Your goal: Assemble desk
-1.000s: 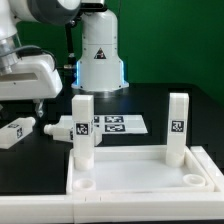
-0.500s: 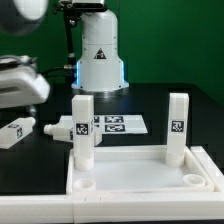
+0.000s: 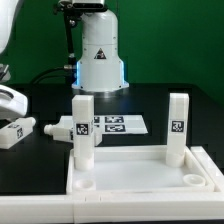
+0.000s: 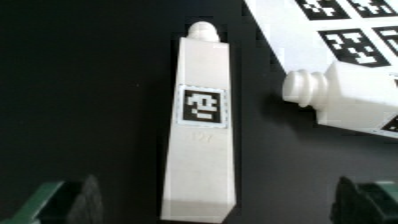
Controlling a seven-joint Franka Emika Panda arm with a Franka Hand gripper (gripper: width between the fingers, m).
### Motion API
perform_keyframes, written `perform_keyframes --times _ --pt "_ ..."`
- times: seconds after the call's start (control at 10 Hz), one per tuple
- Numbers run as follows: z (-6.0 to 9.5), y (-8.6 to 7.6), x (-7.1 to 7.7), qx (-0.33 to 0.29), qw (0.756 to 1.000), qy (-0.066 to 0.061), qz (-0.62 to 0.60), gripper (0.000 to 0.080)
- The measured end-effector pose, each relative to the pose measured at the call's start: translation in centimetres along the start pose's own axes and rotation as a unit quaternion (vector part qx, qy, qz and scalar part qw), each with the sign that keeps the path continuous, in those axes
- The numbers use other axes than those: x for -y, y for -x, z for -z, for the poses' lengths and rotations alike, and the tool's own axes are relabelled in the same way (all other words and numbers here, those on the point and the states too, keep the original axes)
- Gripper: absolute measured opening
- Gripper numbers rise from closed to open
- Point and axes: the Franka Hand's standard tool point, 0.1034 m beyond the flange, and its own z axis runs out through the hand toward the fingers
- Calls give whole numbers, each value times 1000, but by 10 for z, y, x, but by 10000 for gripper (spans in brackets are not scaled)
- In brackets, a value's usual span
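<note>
Fingers [image 4: 68, 198] are standing wide apart and gripping nothing. Only their dark tips are showing in the wrist view, one on either side of the lying leg [image 4: 205, 130], both clear of it. Gripper [image 4: 217, 200] is hovering over that leg's blunt end, not its middle. The leg is lying flat on the black table [image 3: 35, 165], tag up, peg pointing away from the tips. Second loose leg [image 4: 347, 100] is lying near, its round end facing the first leg's side, not touching. Marker board [image 4: 338, 25] is lying just beyond. Tabletop [image 3: 145, 178] is sitting in the foreground of the exterior view, carrying the left standing leg [image 3: 82, 125] and right standing leg [image 3: 178, 128] in its far corners.

Risks: closing this near the end, the leg may droop or twist on lifting. If the descent is drifting sideways, a finger may clip the second loose leg.
</note>
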Motion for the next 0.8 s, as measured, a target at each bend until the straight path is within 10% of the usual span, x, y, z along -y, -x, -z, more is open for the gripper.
perform_keyframes --times 0.7,0.8 --pt "-53 -18 -3 28 999 -3 -41 648" --pt "-53 -18 -3 28 999 -3 -41 521"
